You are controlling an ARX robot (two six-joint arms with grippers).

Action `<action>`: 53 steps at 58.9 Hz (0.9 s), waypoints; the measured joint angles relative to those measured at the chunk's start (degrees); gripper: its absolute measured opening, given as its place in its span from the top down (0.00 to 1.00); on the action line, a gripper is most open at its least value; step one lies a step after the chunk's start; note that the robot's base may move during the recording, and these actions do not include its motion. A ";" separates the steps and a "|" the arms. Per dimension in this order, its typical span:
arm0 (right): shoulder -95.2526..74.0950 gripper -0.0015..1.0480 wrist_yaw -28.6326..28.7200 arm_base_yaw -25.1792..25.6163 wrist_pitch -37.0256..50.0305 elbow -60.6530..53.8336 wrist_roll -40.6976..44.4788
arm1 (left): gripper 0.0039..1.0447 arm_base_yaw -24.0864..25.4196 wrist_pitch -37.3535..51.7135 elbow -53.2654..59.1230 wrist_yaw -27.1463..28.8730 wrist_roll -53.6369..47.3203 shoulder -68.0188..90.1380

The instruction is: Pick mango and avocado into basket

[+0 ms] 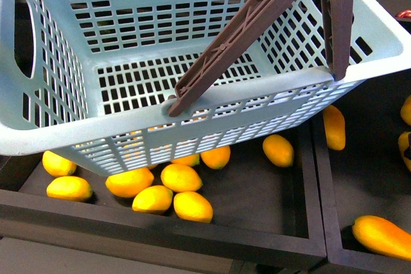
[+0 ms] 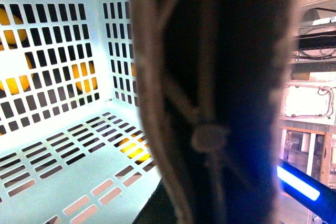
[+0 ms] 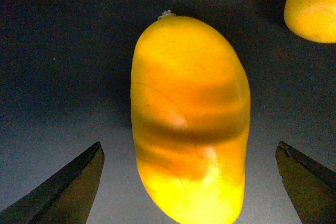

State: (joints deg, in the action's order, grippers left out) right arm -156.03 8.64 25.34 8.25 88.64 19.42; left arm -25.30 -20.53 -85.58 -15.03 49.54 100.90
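Your right tool (image 3: 189,145) hangs wide open and empty over a mango (image 3: 189,103), so the pick seems underway; next, lower and close gently.

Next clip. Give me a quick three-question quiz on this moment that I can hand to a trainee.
1. True or false: the right gripper is shut on the mango.
2. The basket has handles that are: A white, B brown, C blue.
3. Fill in: in the front view, the cluster of mangoes lies ___ the basket.

Key: 1 false, it is open with a finger on either side; 2 B; 3 beneath.
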 joint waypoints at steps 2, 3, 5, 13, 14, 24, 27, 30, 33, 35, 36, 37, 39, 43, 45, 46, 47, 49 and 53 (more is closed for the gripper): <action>-0.26 0.07 -0.02 -0.07 -0.26 0.57 -0.07 | 0.95 0.00 0.00 0.00 0.00 0.00 0.00; -0.44 0.07 -0.02 -0.11 -0.37 0.83 -0.09 | 0.95 0.00 0.00 0.00 0.00 0.02 0.00; -0.96 0.07 -0.02 -0.22 -0.81 1.70 -0.24 | 0.95 0.00 0.00 0.00 0.00 0.00 0.00; -2.97 0.07 -0.66 -0.50 -2.38 4.72 -0.33 | 0.95 0.00 0.00 0.00 0.00 0.02 0.00; -3.13 0.07 -0.68 -0.52 -2.49 4.92 -0.33 | 0.95 0.00 0.00 0.00 -0.02 0.02 0.00; -4.87 0.07 -1.11 -0.55 -3.52 6.43 -0.68 | 0.95 0.00 0.00 0.00 0.00 0.00 0.00; -5.29 0.07 -1.64 -0.52 -3.63 6.69 -0.70 | 0.95 0.00 0.00 0.00 0.00 0.00 0.00; -5.73 0.11 -2.36 -0.46 -3.80 7.04 -0.76 | 0.95 0.00 0.00 0.00 0.00 0.00 0.00; -5.99 0.21 -2.84 -0.37 -4.00 7.10 -0.76 | 0.95 0.00 0.00 0.00 0.00 0.02 0.00; -6.01 0.26 -2.80 -0.28 -4.17 7.10 -0.76 | 0.95 0.00 0.00 0.00 0.00 0.02 0.00; -6.01 0.27 -2.78 -0.24 -4.22 7.08 -0.76 | 0.95 0.00 0.00 0.00 0.00 0.00 0.00; -6.01 0.29 -2.78 -0.22 -4.22 7.06 -0.79 | 0.95 0.00 0.00 0.00 0.00 0.00 0.00; -6.01 0.32 -2.73 -0.17 -4.20 7.02 -0.81 | 0.95 0.00 0.00 0.00 0.02 0.00 0.00; -5.99 0.38 -2.54 0.00 -3.91 6.73 -1.25 | 0.95 0.00 0.00 0.00 0.00 0.02 0.00; -5.95 0.40 -2.43 0.11 -3.52 6.40 -1.64 | 0.95 0.00 0.00 0.00 0.00 0.00 0.00; -5.90 0.40 -2.36 0.15 -3.34 6.27 -1.73 | 0.95 0.00 0.00 0.00 0.00 0.02 0.00; -5.81 0.40 -2.32 0.17 -3.17 6.10 -1.84 | 0.95 0.00 0.00 0.00 0.00 0.02 0.00; -5.53 0.41 -2.12 0.28 -2.62 5.42 -2.10 | 0.95 0.00 0.00 0.00 0.00 0.00 0.00; -4.63 0.41 -1.25 0.50 -1.64 3.63 -2.47 | 0.95 0.00 0.00 0.00 -0.02 0.02 0.00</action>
State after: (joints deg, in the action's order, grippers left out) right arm -160.66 7.40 25.85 6.61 92.27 16.95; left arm -25.30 -20.53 -85.58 -15.05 49.56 100.90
